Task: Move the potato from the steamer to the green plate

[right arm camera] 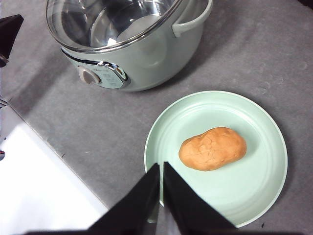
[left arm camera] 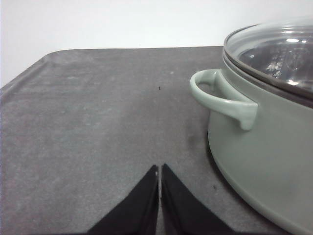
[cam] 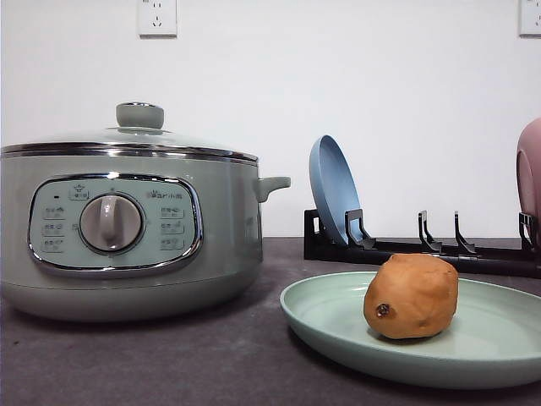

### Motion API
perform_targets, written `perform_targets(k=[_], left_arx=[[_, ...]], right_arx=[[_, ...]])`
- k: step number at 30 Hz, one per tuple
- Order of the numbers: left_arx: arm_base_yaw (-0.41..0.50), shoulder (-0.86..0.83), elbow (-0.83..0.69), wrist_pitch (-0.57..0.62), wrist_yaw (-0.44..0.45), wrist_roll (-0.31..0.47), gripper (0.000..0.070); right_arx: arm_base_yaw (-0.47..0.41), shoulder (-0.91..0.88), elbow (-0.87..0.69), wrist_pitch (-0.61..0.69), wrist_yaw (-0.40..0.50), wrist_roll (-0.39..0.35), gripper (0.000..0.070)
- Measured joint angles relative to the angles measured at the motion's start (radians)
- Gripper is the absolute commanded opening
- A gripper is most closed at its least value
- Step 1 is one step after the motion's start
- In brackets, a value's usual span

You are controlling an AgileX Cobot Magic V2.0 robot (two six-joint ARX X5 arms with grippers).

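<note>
The orange-brown potato (cam: 412, 297) (right arm camera: 212, 148) lies on the pale green plate (cam: 499, 347) (right arm camera: 259, 191), right of the sage-green steamer (cam: 127, 228) (right arm camera: 127, 44). The steamer's glass lid is on. My right gripper (right arm camera: 161, 169) hangs high above the plate's edge, fingers shut and holding nothing, the potato a little way off. Low over the dark table, my left gripper (left arm camera: 160, 170) is shut and empty beside the steamer (left arm camera: 266, 132), near its side handle (left arm camera: 222, 98).
A black dish rack (cam: 423, 245) stands behind the plate and holds a blue plate (cam: 332, 188) on edge, with a pink dish (cam: 530, 173) at its right end. The table edge and white floor (right arm camera: 39, 191) lie close to the steamer's front.
</note>
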Motion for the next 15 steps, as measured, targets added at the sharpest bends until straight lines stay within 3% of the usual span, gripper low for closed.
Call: perform_targets(k=[15], left_arx=[[-0.001, 0.0, -0.006, 0.01, -0.001, -0.005, 0.0]], right_arx=[[0.0, 0.0, 0.0, 0.0, 0.0, 0.0, 0.0]])
